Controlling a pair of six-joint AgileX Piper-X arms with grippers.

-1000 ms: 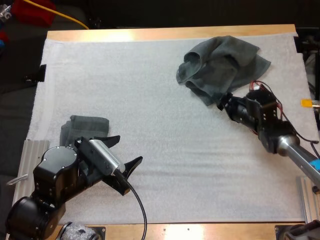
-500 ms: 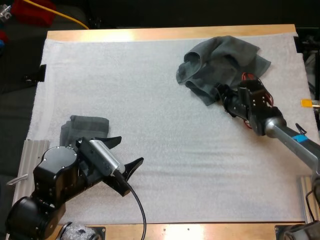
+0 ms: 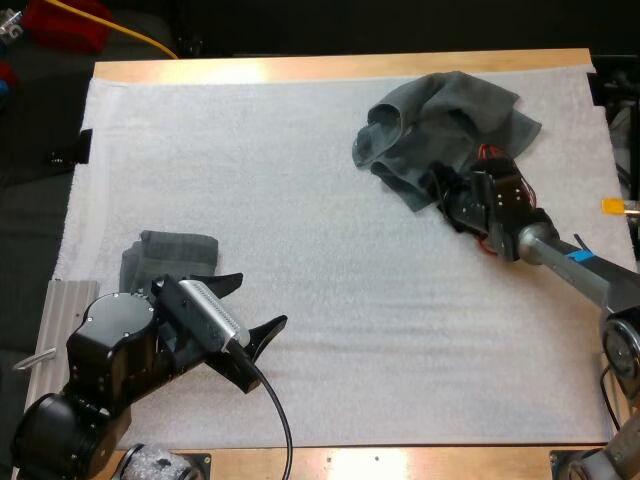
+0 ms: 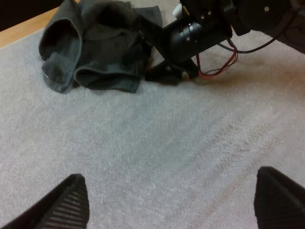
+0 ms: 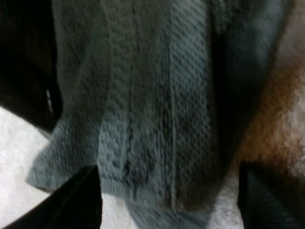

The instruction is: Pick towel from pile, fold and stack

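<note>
Where the high view looks down on the mat (image 3: 300,200), the crumpled towel (image 3: 440,125) lies at the far right in loose dark folds. The right gripper (image 3: 441,193) touches its near edge, having advanced from just short of it. Left wrist view: the left gripper (image 4: 174,202) is spread wide, holding nothing. Right wrist view: fingers (image 5: 78,200) stand apart with the towel's ribbed hem between them, ungripped

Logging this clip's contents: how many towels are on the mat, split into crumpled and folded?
crumpled towel: 1
folded towel: 1
total: 2
</note>
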